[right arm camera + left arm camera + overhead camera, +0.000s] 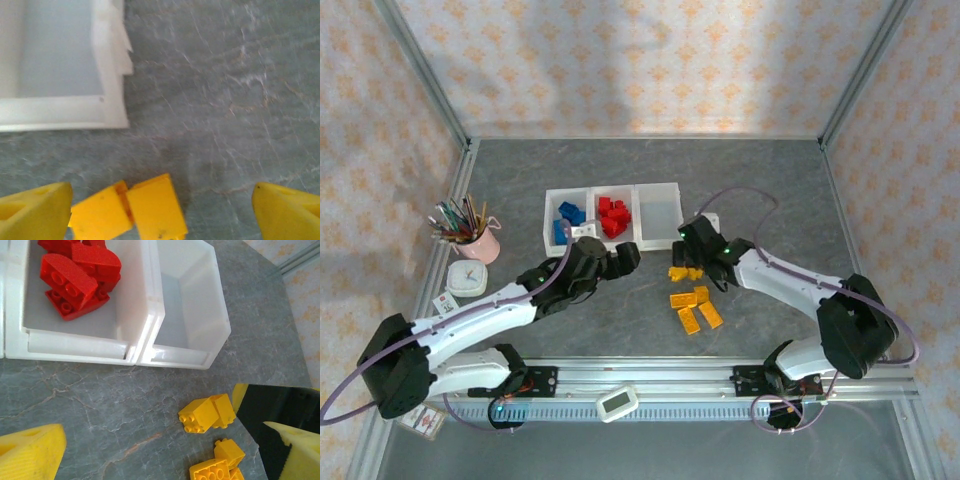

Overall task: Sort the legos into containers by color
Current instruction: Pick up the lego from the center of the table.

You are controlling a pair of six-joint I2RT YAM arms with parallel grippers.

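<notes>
From above, we see the containers (635, 190) holding blue legos (567, 222) and red legos (613, 217). Yellow legos (692, 305) lie loose at five o'clock of them, a pencil cup (480, 243) at nine.

Left wrist: the left gripper (165, 460) is spread, nothing between its fingers.

Right wrist: the right gripper (160, 210) is spread wide, with two yellow legos between its fingers.

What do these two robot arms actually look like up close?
The left arm and right arm have white tube-like links with bulky black joints. A thin lilac cable loops along each. The fingers are yellow wedges. Small green lights glow on the black housings.
</notes>
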